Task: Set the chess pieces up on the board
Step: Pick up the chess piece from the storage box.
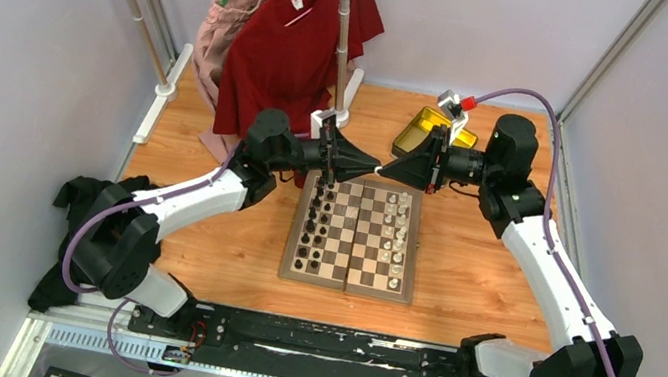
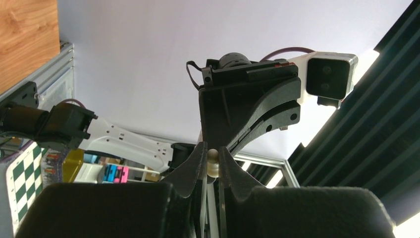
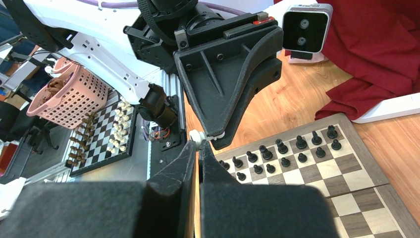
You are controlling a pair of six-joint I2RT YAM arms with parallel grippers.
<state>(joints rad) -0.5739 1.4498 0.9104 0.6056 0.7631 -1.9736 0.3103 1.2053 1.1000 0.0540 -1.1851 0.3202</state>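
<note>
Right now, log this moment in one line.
phase: handover | left gripper: shut on white piece | right gripper: shut, tip-to-tip | above board, far edge

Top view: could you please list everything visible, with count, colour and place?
board: one, brown chequered, centre of table
black pieces: two columns, black, board's left side
white pieces: about two columns, cream, board's right side
held piece: one, cream, above board's far edge
tin: one, gold, behind board
shirt: one, red, hanging at back
garment: one, pink, behind shirt
cloth: one, black, left edge
left gripper: one, black, shut on held piece
right gripper: one, black, also shut on it
</note>
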